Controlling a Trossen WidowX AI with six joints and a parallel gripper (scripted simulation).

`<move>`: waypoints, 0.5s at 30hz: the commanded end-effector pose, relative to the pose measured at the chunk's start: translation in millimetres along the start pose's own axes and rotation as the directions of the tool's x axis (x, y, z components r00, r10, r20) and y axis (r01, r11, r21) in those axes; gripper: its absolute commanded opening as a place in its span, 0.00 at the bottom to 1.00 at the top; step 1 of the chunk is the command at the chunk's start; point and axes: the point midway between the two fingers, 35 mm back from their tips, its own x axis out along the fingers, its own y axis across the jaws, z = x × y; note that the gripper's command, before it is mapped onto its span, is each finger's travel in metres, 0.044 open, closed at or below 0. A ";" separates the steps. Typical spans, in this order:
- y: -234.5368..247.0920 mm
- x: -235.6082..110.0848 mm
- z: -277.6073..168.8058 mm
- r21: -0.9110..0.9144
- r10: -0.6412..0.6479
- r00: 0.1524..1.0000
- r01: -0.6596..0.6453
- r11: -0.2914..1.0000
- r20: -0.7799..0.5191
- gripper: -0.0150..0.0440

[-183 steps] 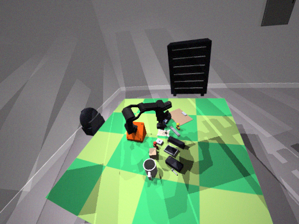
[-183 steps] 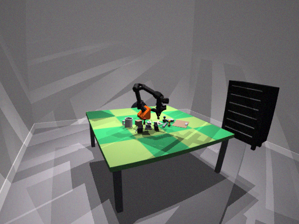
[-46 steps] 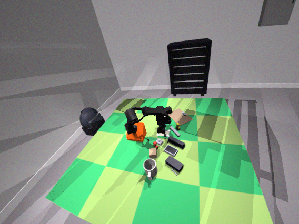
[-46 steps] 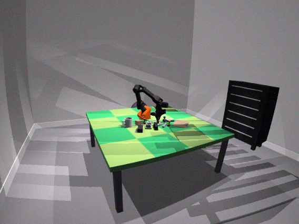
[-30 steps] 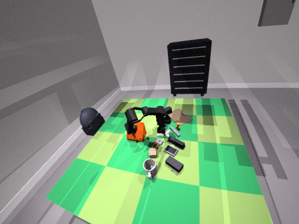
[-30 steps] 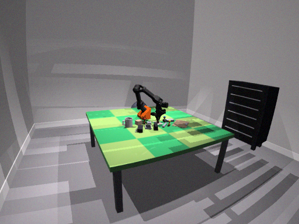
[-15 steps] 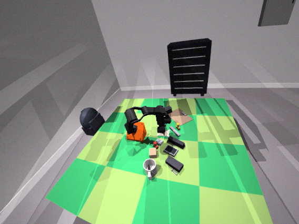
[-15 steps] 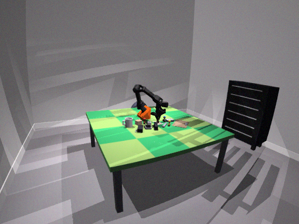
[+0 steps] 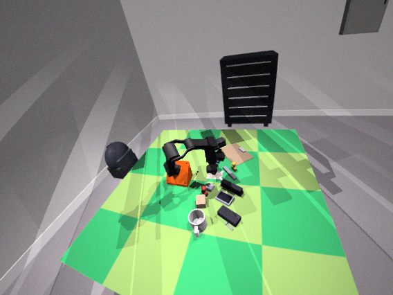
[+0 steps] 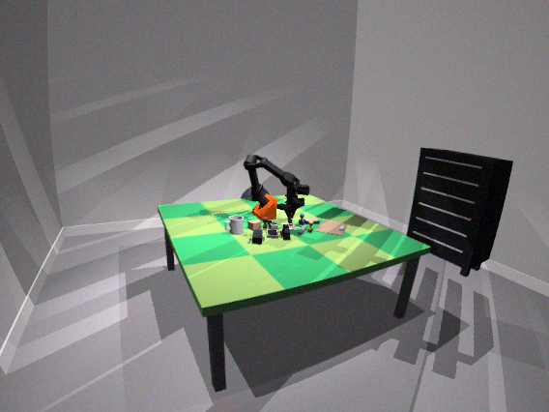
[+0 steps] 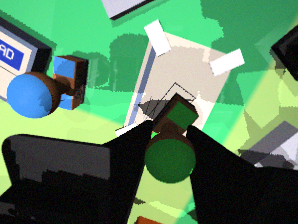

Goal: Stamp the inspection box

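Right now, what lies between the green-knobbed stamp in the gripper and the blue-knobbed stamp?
In the wrist view, the card's blue-striped left part and bare table top lie between the green stamp, held in the gripper over the card, and the blue stamp.

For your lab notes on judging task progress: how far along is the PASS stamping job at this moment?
Picking up looks done: the gripper is shut on the green-knobbed stamp, jaws either side of its stem. In hand: the stamp's green face hangs tilted over the card, by the outlined box. Whether it was inked, or a print already exists, cannot be told. Left: pressing the print, if not yet made, then returning the stamp to the bench.
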 end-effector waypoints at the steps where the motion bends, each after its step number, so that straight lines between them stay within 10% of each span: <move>1: 0.7 -6.3 1.6 0.007 0.004 1.000 -0.004 1.000 0.004 0.25; 15: 1.1 -28.7 2.5 0.007 0.005 1.000 -0.005 1.000 0.004 0.25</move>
